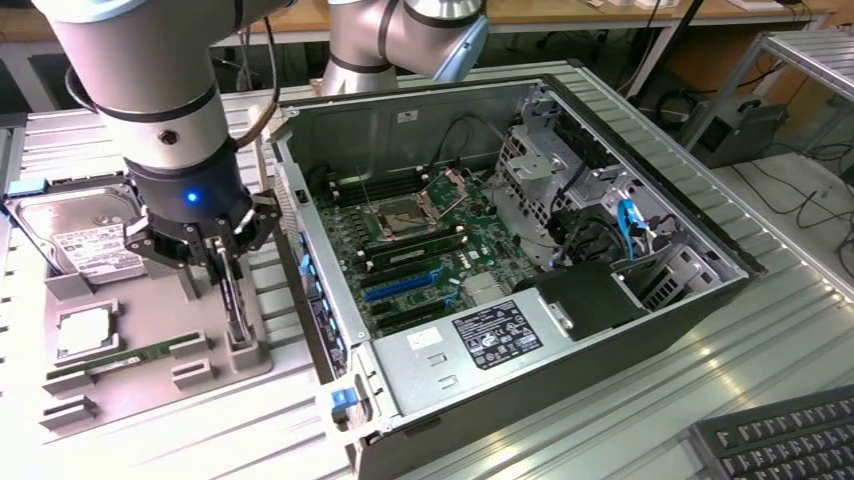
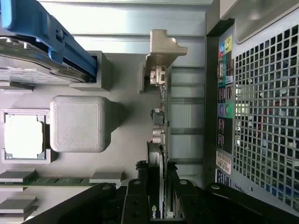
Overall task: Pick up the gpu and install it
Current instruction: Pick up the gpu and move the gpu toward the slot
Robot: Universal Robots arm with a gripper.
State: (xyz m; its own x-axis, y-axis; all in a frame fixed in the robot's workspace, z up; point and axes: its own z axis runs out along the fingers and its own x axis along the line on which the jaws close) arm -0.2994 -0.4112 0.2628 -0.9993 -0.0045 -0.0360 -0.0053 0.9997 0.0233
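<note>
You've got the gripper low over the grey tray, on the ext. view's left of the open PC case. Its fingers are pinching the gpu, one on each flat face. The card stands on its thin long edge, not flat. Its long axis runs level along the tray, approx parallel to the case's ported rear panel, which is just beside it. The metal bracket end points away from the fingers. In the ext. view the other end sits at a slot block on the tray, so the card doesn't look lifted clear. The black cooler face vs. board face: can't tell which side is which. Hard drive, CPU and memory stick lie on the same tray, apart from the gpu. Tray and case both rest on the ribbed metal counter.
</note>
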